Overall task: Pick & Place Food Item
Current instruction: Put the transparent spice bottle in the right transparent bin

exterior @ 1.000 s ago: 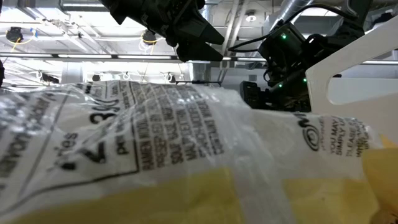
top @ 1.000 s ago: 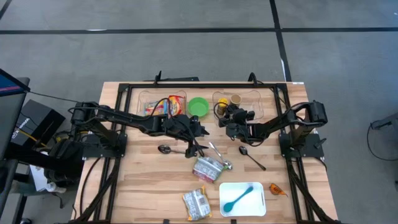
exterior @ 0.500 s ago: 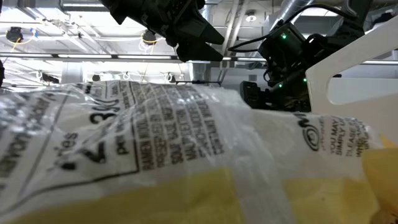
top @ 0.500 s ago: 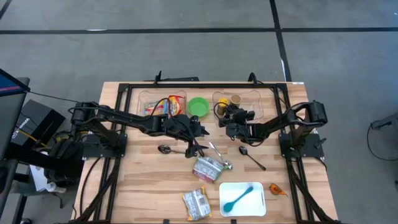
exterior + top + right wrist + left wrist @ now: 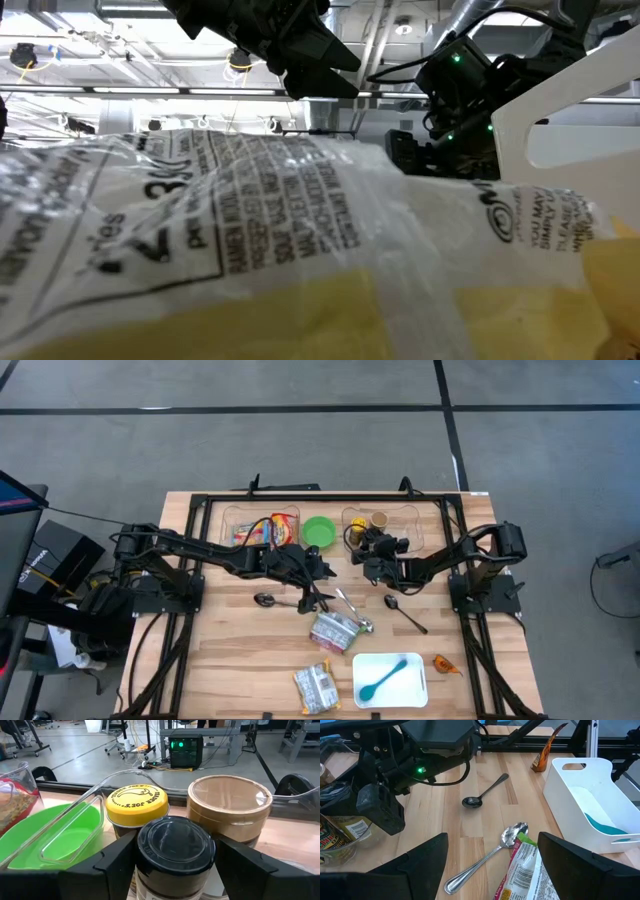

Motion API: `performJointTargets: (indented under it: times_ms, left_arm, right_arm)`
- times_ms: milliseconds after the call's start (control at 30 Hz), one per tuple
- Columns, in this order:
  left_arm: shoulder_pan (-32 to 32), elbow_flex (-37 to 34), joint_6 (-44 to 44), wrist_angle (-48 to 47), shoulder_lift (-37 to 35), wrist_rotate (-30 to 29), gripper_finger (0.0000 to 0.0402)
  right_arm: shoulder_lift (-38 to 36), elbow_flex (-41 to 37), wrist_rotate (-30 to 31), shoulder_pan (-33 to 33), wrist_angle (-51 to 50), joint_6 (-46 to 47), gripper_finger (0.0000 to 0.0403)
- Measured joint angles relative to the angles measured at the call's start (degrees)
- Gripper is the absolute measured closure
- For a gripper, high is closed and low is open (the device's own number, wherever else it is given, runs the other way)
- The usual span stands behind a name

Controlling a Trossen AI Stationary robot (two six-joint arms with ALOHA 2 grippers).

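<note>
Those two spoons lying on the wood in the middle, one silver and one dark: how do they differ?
The silver spoon is shiny and bright; the dark spoon is dull and blackish. The silver spoon's bowl touches the food packet, while the dark spoon lies alone on bare wood. The silver spoon lies nearer the left arm's camera, the dark spoon farther off, toward the white tray. Both lie flat on the table, bowls up.

No visible change across the views, both dark arms and every object on the wooden table exactly as before
</note>
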Motion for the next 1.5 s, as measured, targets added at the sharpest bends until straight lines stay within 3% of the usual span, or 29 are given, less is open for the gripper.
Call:
performJointTargets:
  times_ms: [1200, 1333, 1500]
  left_arm:
    - [0.00, 0.00, -0.01, 0.00, 0.00, -0.01, 0.0100]
    - [0.00, 0.00, -0.01, 0.00, 0.01, -0.01, 0.0100]
    - [0.01, 0.00, 0.00, 0.00, 0.02, -0.02, 0.0100]
  right_arm:
    - [0.02, 0.00, -1.22, 0.02, 0.21, -0.18, 0.0157]
    - [0.02, 0.00, -1.26, 0.02, 0.21, -0.18, 0.0132]
    - [0.03, 0.00, -1.33, 0.03, 0.25, -0.60, 0.0071]
